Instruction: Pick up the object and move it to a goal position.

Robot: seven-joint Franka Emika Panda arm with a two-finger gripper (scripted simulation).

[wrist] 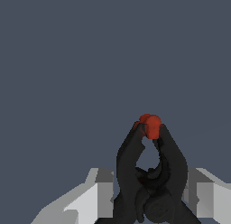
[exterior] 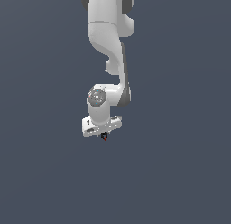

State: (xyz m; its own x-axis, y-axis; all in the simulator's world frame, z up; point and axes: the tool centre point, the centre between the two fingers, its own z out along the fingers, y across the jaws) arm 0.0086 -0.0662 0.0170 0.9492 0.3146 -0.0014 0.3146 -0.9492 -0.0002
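Observation:
The object (wrist: pixel 151 173) is a small black clamp-like thing with two curved prongs that meet at a red tip (wrist: pixel 150 124). In the wrist view it sits between my two grey fingers (wrist: pixel 104 191), which press on it from both sides. In the exterior view it shows as a tiny black and red speck (exterior: pixel 104 137) just under the white gripper (exterior: pixel 103 135) at the end of the arm (exterior: pixel 108 51). The gripper is shut on it and holds it above the plain grey floor.
A plain dark grey surface (exterior: pixel 180 173) fills both views. No goal marker or other object shows.

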